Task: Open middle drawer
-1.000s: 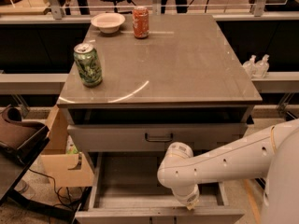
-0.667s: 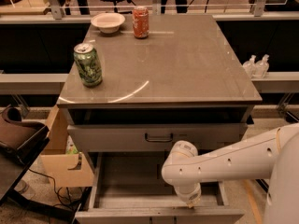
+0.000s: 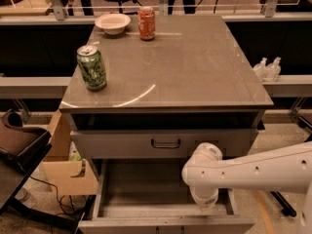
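Note:
The middle drawer [image 3: 146, 191] stands pulled out below the closed top drawer [image 3: 122, 144], which carries a dark loop handle [image 3: 165, 143]. The open drawer's grey inside shows and looks empty. Its front panel [image 3: 165, 224] lies at the bottom edge of the view. My white arm [image 3: 263, 169] comes in from the right and bends down over the drawer's right part. My gripper [image 3: 204, 204] points down inside the drawer near its front right. The lowest drawer is hidden.
On the cabinet top [image 3: 195, 67] stand a green can [image 3: 91, 67], a red can [image 3: 146, 23] and a white bowl [image 3: 112, 22]. A cardboard box [image 3: 68, 174] and a dark chair [image 3: 19, 145] are at the left. Two bottles [image 3: 268, 68] sit on a ledge at the right.
My arm's bent joint has shifted a little to the right over the open drawer. The drawer stays pulled out, about where it was.

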`<move>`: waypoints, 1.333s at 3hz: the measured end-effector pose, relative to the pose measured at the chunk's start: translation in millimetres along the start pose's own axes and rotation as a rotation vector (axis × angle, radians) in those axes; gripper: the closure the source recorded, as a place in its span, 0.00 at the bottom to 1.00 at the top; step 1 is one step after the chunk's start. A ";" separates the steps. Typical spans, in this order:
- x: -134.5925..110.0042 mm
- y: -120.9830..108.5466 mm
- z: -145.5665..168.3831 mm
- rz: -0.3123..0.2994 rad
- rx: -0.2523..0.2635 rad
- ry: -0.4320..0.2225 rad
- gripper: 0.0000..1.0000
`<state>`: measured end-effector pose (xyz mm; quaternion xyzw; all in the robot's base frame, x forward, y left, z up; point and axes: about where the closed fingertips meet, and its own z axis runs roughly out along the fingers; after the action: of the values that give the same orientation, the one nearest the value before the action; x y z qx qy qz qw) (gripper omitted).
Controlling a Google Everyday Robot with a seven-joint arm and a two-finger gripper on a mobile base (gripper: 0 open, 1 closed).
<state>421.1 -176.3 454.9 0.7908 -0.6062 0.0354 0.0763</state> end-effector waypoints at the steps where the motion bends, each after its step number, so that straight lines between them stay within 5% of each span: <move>1: 10.9 10.7 3.7 0.053 -0.009 -0.025 1.00; 4: 32.5 84.0 23.6 0.167 -0.150 -0.127 1.00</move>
<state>347.7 -232.4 443.0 0.7302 -0.6747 -0.0539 0.0934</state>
